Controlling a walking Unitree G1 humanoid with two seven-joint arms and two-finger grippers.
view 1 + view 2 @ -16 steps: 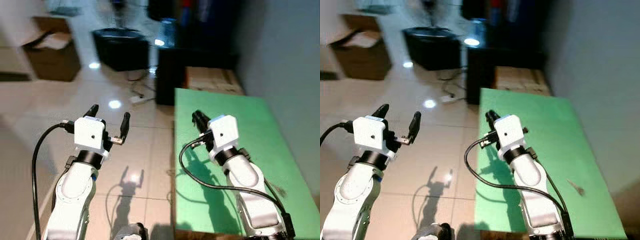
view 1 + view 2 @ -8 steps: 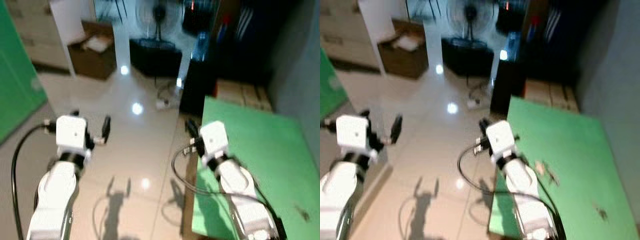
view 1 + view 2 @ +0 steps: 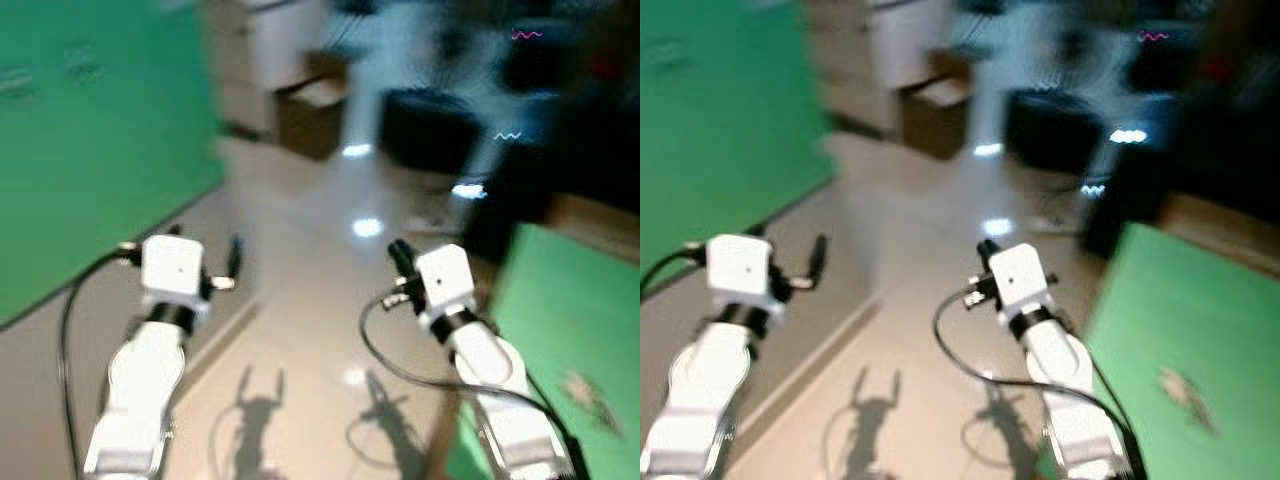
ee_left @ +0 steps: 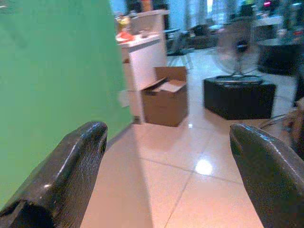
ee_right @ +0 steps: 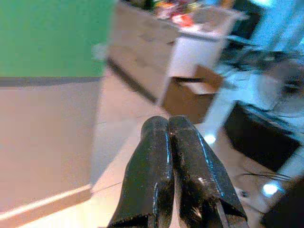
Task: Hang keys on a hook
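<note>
Two tools — left tool (image 3: 205, 262) spread, right tool (image 5: 170, 142) closed.

Both arms are glossy silver-white, each ending in a white box-shaped wrist housing with a small dark dot on its face; a black cable loops from each housing down along the forearm. The left gripper (image 3: 208, 249) and right gripper (image 3: 399, 252) carry long black fingers (image 4: 71, 166) with a finely textured, rounded surface; dark collars ring both wrists.

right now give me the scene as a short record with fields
left gripper: raised over the tiled floor, fingers wide apart, nothing between them
right gripper: raised in front, fingers pressed together
green table: on the robot's right, a small blurred item lying on it
green wall: on the left
cardboard box: open, ahead on the floor
image: head views blurred
</note>
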